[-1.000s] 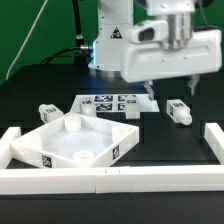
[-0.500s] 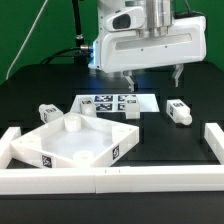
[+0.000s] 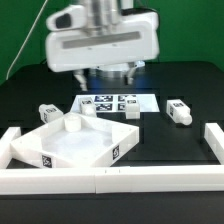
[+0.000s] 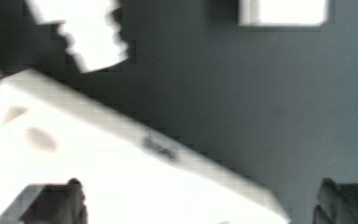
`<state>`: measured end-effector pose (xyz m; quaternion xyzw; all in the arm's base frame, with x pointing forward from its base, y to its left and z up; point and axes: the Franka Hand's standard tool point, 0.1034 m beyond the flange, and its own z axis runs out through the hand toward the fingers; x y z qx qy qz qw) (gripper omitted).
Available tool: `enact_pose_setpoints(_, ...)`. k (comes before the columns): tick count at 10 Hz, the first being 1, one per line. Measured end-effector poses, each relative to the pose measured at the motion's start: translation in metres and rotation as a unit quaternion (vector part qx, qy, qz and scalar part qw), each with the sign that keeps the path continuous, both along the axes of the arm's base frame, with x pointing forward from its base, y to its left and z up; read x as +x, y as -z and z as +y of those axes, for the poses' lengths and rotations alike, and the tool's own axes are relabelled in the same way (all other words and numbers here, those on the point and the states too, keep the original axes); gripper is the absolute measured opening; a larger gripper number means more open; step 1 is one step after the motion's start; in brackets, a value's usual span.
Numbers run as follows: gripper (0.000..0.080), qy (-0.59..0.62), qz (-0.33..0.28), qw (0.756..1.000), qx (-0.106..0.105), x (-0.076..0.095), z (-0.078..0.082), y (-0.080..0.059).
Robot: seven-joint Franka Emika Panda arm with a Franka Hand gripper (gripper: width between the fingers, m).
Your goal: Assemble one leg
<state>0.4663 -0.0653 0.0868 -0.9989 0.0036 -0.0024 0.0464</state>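
Observation:
The white square tabletop lies tilted at the front, toward the exterior view's left, with a short white cylinder standing on its back corner. One loose white leg lies to its left and another lies at the right. My gripper hangs open and empty above the marker board, behind the tabletop. In the wrist view the gripper has its dark fingertips wide apart over the tabletop's edge. A blurred leg lies beyond it.
A low white wall runs along the front, with side pieces at the left and right. The robot base stands at the back centre. A white piece at the wrist view's edge is too blurred to name.
The arm has swept from the exterior view's right to centre-left, above the marker board. The gripper stayed open and empty. No part moved.

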Motion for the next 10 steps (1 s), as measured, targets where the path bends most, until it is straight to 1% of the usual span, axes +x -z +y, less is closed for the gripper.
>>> enact_pose_setpoints(1, 0.0649, -0.006, 0.002, 1.000, 0.005, -0.001, -0.028, 0.009)
enact_pose_setpoints(2, 0.0649, -0.007, 0.015, 1.000, 0.018, 0.001, -0.047, 0.021)
enact_pose_setpoints(3, 0.0649, 0.004, 0.016, 1.000, 0.017, 0.005, -0.048, 0.022)
enact_pose_setpoints(4, 0.0649, -0.002, 0.016, 1.000, 0.018, 0.004, -0.044, 0.021)
enact_pose_setpoints(6, 0.0649, -0.001, 0.017, 1.000, 0.018, 0.003, -0.045, 0.022)
enact_pose_setpoints(7, 0.0649, 0.027, 0.022, 0.999, 0.019, 0.004, -0.047, 0.024)
enact_pose_setpoints(8, 0.0649, 0.107, 0.035, 0.993, 0.016, 0.013, -0.059, 0.031)
enact_pose_setpoints(9, 0.0649, 0.116, 0.046, 0.992, 0.023, 0.017, -0.070, 0.039)
enact_pose_setpoints(10, 0.0649, 0.119, 0.057, 0.991, 0.036, 0.022, -0.080, 0.042)
